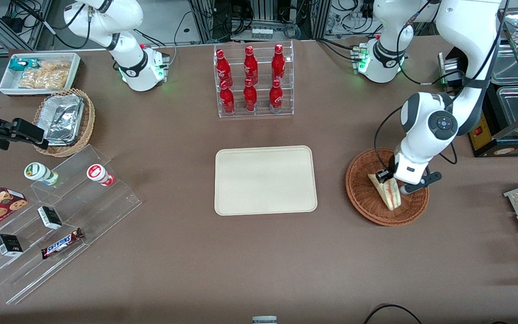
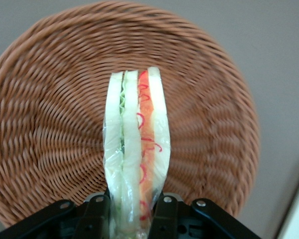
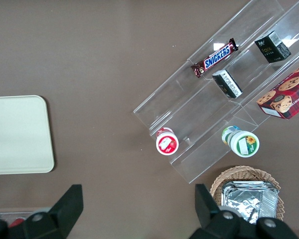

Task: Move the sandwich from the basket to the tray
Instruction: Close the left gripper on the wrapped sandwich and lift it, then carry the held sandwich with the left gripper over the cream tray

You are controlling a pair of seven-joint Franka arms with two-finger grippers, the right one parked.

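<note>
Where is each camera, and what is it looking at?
Front: high over the table, facing both arms; gripper at the sandwich in the basket.
Left wrist: just above the gripper, looking down on sandwich and basket.
Right wrist: looks down on the tray, also in front.

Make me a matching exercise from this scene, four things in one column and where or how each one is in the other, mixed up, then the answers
Things:
1. sandwich
2. tray
3. gripper
4. red bottles

States or places:
A. standing in a clear rack
B. bare, nothing on it
C. gripped at one end, over the basket
D. shut on the sandwich

Pairs: 1-C, 2-B, 3-D, 4-A
</note>
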